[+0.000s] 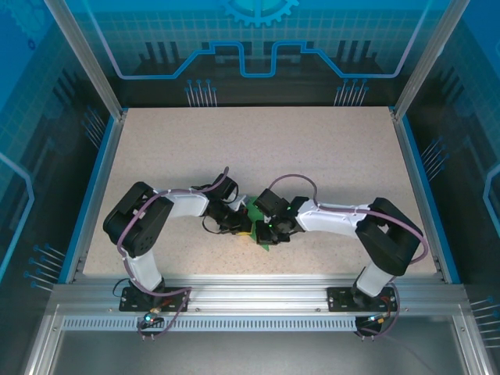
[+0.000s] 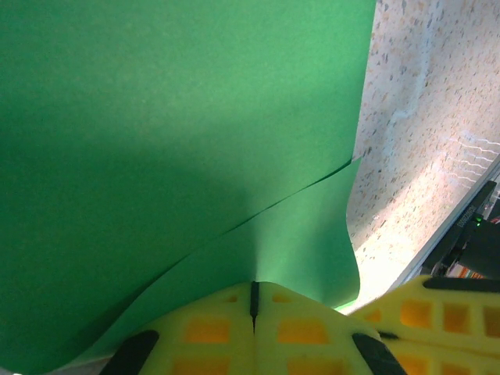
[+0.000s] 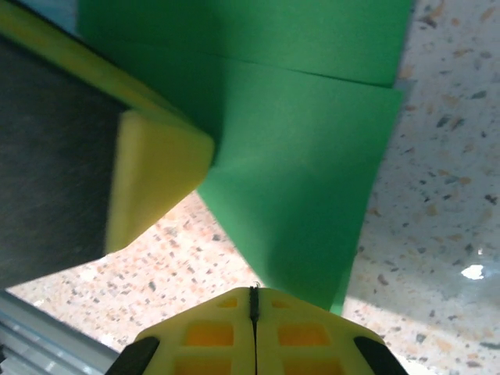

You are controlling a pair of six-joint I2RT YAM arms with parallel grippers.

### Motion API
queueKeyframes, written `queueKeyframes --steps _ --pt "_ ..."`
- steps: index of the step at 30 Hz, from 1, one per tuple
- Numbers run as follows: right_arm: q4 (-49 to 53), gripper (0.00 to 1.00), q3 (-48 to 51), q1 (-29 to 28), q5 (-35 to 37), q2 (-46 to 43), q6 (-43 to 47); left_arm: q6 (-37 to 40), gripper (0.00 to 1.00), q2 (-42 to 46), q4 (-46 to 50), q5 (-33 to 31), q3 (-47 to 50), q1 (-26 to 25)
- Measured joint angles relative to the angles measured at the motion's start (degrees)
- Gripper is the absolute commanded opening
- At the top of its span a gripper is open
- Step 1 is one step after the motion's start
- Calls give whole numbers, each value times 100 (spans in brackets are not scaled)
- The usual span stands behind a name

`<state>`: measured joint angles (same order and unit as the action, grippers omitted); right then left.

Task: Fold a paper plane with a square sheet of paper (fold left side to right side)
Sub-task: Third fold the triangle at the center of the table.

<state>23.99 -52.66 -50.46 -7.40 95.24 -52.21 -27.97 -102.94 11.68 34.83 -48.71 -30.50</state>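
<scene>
The square sheet of paper point(image 2: 180, 133) is bright green and partly folded, with one layer lying over another and a lower flap curling up. Near the table's middle front it point(image 1: 263, 239) peeks out between the two wrists. My left gripper point(image 2: 254, 301) is shut, and the paper pinches in right at its yellow jaw seam. My right gripper point(image 3: 254, 295) is shut too; a corner of the paper point(image 3: 312, 203) runs under its right fingertip, not between the jaws. Both grippers meet tip to tip over the paper, the left gripper point(image 1: 245, 226) beside the right gripper point(image 1: 267, 228).
The speckled beige table point(image 1: 258, 148) stretches far behind the arms. A metal rail point(image 1: 258, 293) borders its near edge, close to the paper. The left gripper's yellow finger point(image 3: 156, 172) crowds the right wrist's view, and the right gripper's fingers point(image 2: 441, 316) sit close beside the left one.
</scene>
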Motion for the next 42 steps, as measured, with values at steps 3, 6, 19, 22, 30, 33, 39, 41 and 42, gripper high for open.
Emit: queueKeyframes --steps 3,6,19,22,30,33,39,41,42 --pt "2 6 2 24 11 101 -4 -2 6 0 0 0 0 0" --pt "2 6 35 26 11 155 -9 -2 8 4 -2 0 0 -4" --pt "-195 2 216 63 -66 138 -31 -61 9 896 -55 -210 330 -44" --pt "-197 1 216 63 -68 138 -31 -61 7 990 -107 -203 389 -79" --pt "-197 0 216 63 -68 138 -28 -61 6 881 -203 -173 415 -308" --pt "-197 0 216 63 -70 138 -28 -61 6 699 -234 -153 415 -382" --pt "-190 0 208 63 -72 142 -28 -57 6 407 -264 -151 372 -439" --pt "-186 0 205 61 -72 144 -28 -59 6 358 -262 -151 345 -439" --pt "-184 0 203 61 -72 149 -28 -57 6 348 -267 -153 339 -439"
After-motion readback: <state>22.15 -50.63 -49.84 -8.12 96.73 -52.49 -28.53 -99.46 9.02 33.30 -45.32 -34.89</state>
